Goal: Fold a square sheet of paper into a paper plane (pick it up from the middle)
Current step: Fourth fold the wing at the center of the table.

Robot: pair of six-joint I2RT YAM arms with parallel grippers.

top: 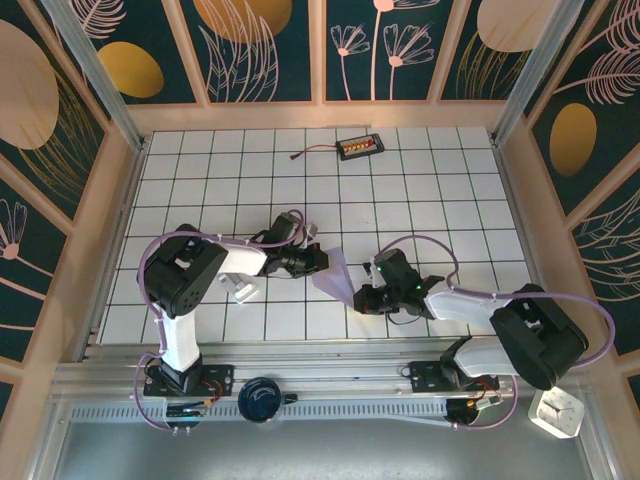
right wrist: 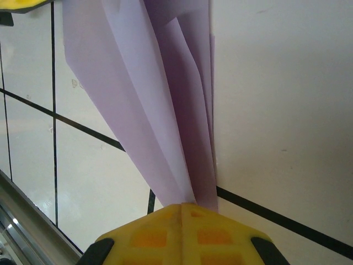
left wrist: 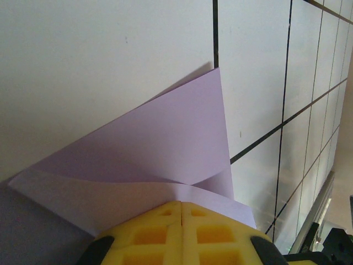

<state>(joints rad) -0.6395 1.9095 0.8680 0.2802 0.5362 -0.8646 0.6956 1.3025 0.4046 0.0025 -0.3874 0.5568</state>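
The left gripper [left wrist: 182, 206] and the right gripper [right wrist: 185, 206] each clamp one end of the slim, creased pale-lavender paper plane [top: 338, 272], which seemingly rests on the white tiled table [top: 400, 190].

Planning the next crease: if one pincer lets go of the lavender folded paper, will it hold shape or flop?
Probably flops: the folded paper is thin, and a flap bows near the left pincer. The creased layers pinched by the right pincer look loosely stacked, so they may splay. Likely very light, easily dragged.
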